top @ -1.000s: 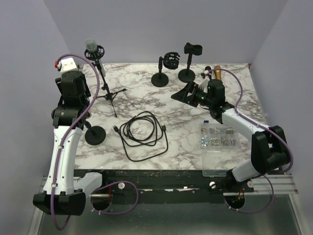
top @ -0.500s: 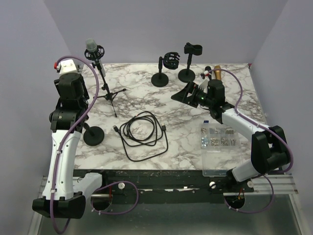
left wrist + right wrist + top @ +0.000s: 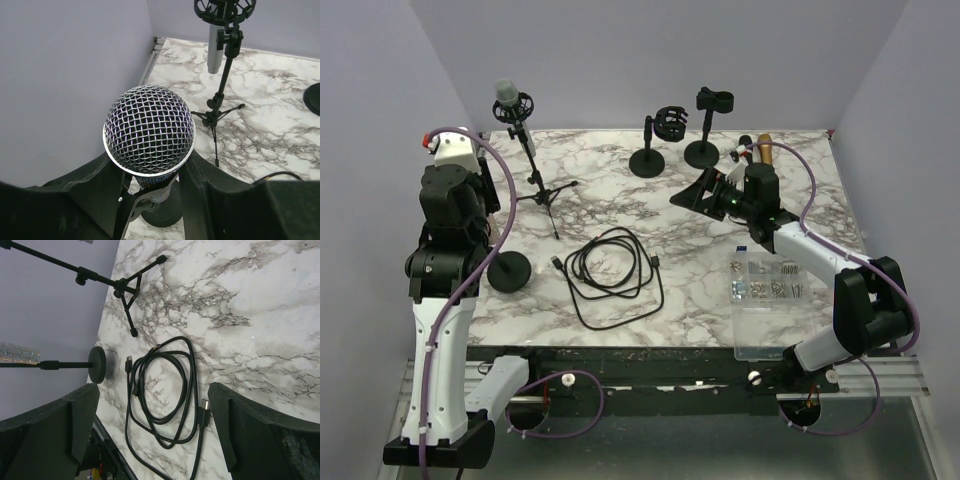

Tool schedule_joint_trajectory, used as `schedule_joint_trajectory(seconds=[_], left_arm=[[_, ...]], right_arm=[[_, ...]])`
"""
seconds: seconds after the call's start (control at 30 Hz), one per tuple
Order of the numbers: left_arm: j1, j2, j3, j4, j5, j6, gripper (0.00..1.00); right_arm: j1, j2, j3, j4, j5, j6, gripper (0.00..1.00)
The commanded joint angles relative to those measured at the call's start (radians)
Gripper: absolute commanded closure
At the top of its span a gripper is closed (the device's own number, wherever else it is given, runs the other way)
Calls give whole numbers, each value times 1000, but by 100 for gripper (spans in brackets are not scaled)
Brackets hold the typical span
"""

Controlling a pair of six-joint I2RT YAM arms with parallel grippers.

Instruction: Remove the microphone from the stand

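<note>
A microphone with a silver mesh head (image 3: 149, 129) sits between my left gripper's (image 3: 150, 187) black fingers, which close on its body just under the head. The stand's clip (image 3: 142, 200) still shows at the microphone's lower end, with the round black stand base (image 3: 162, 212) on the table beneath. In the top view my left arm covers the microphone; only the stand base (image 3: 509, 271) shows. The right wrist view catches the microphone's glittery body at its left edge, above the stand's rod. My right gripper (image 3: 695, 192) is open and empty, above the coiled black cable (image 3: 165, 390).
A second grey microphone (image 3: 507, 95) sits on a tripod stand (image 3: 542, 195) at the back left. Two empty round-base stands (image 3: 648, 160) (image 3: 703, 150) stand at the back. The cable (image 3: 610, 265) lies mid-table. A clear box of small parts (image 3: 770, 290) sits front right.
My left arm has moved left and toward the near edge with the microphone between its fingers. The stand base has shifted slightly left. The right arm has not moved.
</note>
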Motion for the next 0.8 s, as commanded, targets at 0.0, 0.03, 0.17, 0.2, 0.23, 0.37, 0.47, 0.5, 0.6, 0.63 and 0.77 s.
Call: schedule_joint_trajectory(seconds=[0.0,0.03,0.17,0.2,0.23,0.37,0.47,0.5,0.6,0.63,0.77], left_arm=[[-7,-30,67,65,87,47,100],[-8,-32,68,64,111,50,100],[-19,-37,60,60,179,98,100],[-24,-40,56,60,197,105,100],[-30,-43,52,62,215,118,100],[-76,-60,41,65,269,173,100],[-129,-66,60,46,289,201,100],[-150,-62,73,33,312,203,100],[-235,-41,125,-8,360,192,100],[-264,-29,145,-20,358,182,100],[-377,24,208,-48,345,126,100]], right_arm=[[5,8,-15,-15,-2,-11,0],[4,7,-15,-18,-2,-12,0],[6,6,-15,-17,-7,-22,0],[8,6,-15,-16,-11,-28,0],[11,5,-15,-9,-22,-38,0],[26,0,-9,-2,-49,-81,0],[38,-9,-2,-12,-35,-93,0],[41,-12,-1,-17,-29,-95,0],[46,-39,0,-46,25,-96,0],[48,-65,-7,-54,61,-98,0],[47,-202,-25,-122,246,-152,0]])
